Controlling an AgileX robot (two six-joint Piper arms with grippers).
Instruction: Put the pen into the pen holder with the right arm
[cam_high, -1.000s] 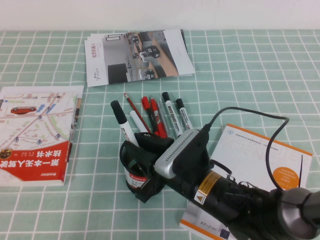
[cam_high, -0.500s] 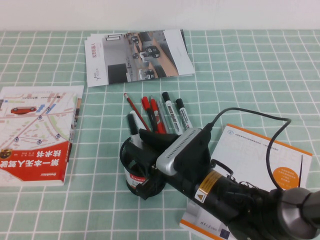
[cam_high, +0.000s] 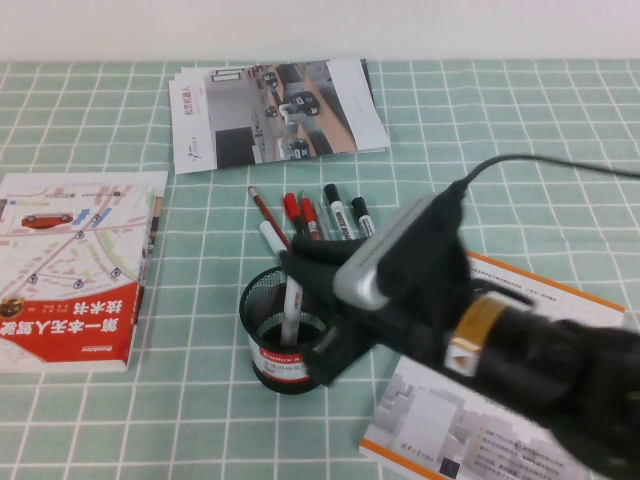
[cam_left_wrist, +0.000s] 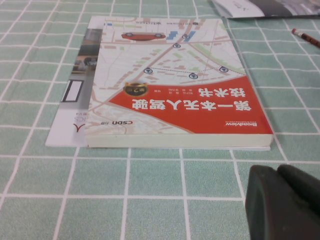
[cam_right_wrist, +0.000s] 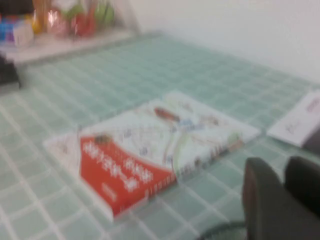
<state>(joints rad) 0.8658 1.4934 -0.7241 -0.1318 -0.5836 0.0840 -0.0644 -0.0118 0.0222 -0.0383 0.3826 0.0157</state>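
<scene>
The pen (cam_high: 292, 305) stands inside the pen holder (cam_high: 262, 345), a black mesh cup with a red-and-white label band. Only the pen's white barrel shows; its cap is hidden. My right gripper (cam_high: 303, 308) hovers over the cup's right side, nearly shut and holding nothing, and its blurred fingers cover part of the rim. In the right wrist view the right gripper (cam_right_wrist: 282, 167) shows two dark fingers with a gap between them. My left gripper (cam_left_wrist: 277, 172) is shut and empty, low over the tablecloth near the red-and-white book (cam_left_wrist: 175, 95). It is out of the high view.
Behind the cup lie a white pen (cam_high: 270, 238), red pens (cam_high: 300, 215) and two labelled markers (cam_high: 345, 215). The red-and-white book (cam_high: 70, 265) is at the left, brochures (cam_high: 270, 110) at the back, and an orange-and-white book (cam_high: 545, 300) lies under the right arm.
The pen went down into the holder and the right gripper let go of it. The right arm has lifted up and to the right, away from the cup.
</scene>
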